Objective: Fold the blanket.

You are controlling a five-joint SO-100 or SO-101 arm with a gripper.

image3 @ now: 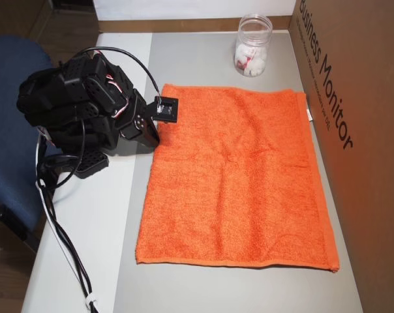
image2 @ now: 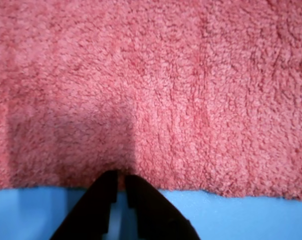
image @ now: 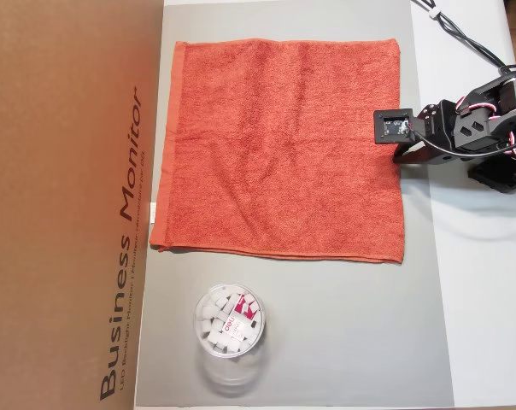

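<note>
Grey mat [image: 326,342] covers your table, and the blanket [image: 284,145] lies flat and spread out on it, with no fold in it yet. Your gripper [image2: 120,176] sits right at one hemmed edge of the blanket, about halfway along that side. In the wrist view you see the two dark fingers [image2: 98,200] close together, with only a thin gap between them. Their tips touch the blanket's edge, but you cannot tell if any cloth is pinched there. The fuzzy orange-red cloth fills all the space ahead of your gripper. Just behind the tips you see the bare mat, which looks blue in that view.

In an overhead view your arm [image3: 86,104] reaches over from the white table [image3: 86,215] beside the mat, and your gripper [image3: 154,134] hangs over the blanket's near edge. A small square camera [image: 393,126] rides on top of it.

Far across the blanket from your gripper stands a big brown cardboard box [image: 70,205]. A small white tag [image3: 308,115] pokes out at that far edge. Off to one side of your gripper, well apart from the blanket, stands a clear plastic jar [image: 230,323] with small white things inside.
</note>
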